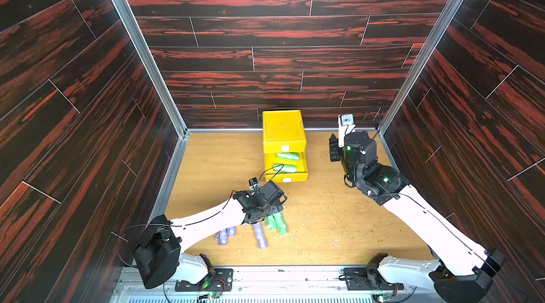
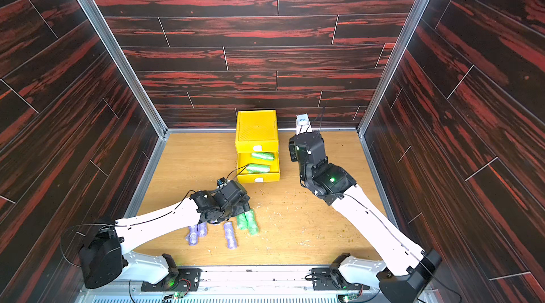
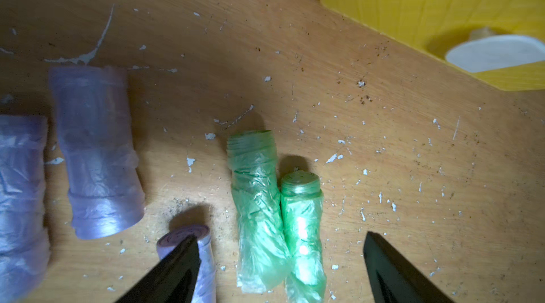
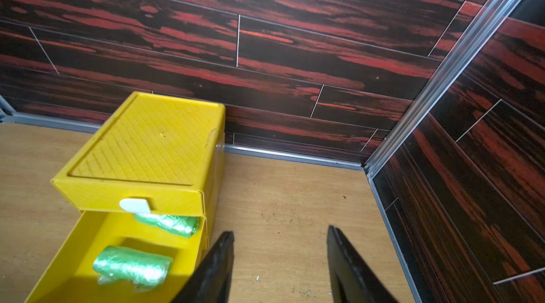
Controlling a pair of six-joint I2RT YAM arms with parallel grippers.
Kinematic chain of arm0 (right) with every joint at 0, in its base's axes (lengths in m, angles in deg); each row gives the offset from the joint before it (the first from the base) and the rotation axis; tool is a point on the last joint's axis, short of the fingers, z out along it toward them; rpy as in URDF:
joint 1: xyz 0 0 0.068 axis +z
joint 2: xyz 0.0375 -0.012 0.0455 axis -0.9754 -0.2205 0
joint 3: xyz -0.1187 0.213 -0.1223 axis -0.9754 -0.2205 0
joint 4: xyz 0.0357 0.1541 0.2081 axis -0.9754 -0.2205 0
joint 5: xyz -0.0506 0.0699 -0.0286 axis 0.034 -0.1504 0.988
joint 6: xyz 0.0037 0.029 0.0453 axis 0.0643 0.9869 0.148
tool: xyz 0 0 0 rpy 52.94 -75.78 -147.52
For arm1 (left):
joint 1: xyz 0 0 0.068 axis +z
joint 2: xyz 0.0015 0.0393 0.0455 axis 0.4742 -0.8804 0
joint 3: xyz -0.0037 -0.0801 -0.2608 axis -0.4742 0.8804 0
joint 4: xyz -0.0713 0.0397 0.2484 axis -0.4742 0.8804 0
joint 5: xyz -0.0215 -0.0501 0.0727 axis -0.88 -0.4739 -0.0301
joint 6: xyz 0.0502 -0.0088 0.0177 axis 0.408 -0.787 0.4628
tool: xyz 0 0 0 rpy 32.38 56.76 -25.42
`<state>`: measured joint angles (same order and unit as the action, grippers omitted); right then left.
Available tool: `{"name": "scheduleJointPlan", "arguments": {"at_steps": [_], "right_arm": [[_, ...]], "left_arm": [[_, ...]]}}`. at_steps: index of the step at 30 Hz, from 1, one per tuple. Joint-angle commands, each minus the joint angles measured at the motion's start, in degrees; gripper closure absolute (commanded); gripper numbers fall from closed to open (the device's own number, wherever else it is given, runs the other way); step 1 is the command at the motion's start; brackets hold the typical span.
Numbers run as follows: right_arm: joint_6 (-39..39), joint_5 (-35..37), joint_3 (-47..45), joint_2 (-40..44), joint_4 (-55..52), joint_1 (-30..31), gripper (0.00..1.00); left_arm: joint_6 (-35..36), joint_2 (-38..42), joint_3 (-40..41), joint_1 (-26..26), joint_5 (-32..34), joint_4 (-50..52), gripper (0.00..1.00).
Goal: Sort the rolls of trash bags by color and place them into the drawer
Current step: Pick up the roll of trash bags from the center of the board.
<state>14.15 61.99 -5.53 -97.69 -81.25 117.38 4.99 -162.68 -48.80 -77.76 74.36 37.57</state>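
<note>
Green trash-bag rolls are the job in hand. Two lie touching side by side on the tabletop, toward its near edge and left of centre. Two more already sit in the pulled-out drawer of the yellow drawer cabinet, which stands at the middle of the far edge.

The left gripper hovers just above the loose pair with its jaws spread wide and nothing held. In the left wrist view both green rolls fall between the fingers. One finger crosses in front of a purple roll, and two more purple rolls lie beside it. No pink rolls can be seen.

The next pick looks best done as follows:
- Choose one roll or commit to both. The spread spans the pair, so closing off-centre would likely squeeze one out sideways.
- Come down mid-length, where the wrap is fullest. The loose film at the ends would probably slip.
- Keep the finger on the purple side clear, or that roll may be pushed along.
- Release low over bare drawer floor beside the rolls already there.

The right gripper waits beside the cabinet near the far right corner, with its jaws apart and empty.
</note>
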Motion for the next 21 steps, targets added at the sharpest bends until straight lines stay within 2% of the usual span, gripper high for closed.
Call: {"name": "scheduleJointPlan", "arguments": {"at_steps": [1,7,14,21], "right_arm": [[-0.30,-0.01,-0.90,0.83,1.88,-0.35,0.46],[-0.48,-0.62,-2.15,1.78,2.38,-0.30,0.45],[-0.22,-1.29,-2.52,2.23,2.30,-0.30,0.44],[-0.51,-1.19,-2.58,2.06,2.38,-0.30,0.44]], "left_arm": [[-2.92,-1.86,0.85,0.53,0.05,-0.21,0.15],[-5.37,-3.56,3.77,2.38,-1.72,-3.13,0.28],[-6.74,-4.37,7.04,3.81,-2.70,-6.16,0.28],[-5.26,-7.91,3.91,4.20,-3.94,-8.25,0.28]]}}
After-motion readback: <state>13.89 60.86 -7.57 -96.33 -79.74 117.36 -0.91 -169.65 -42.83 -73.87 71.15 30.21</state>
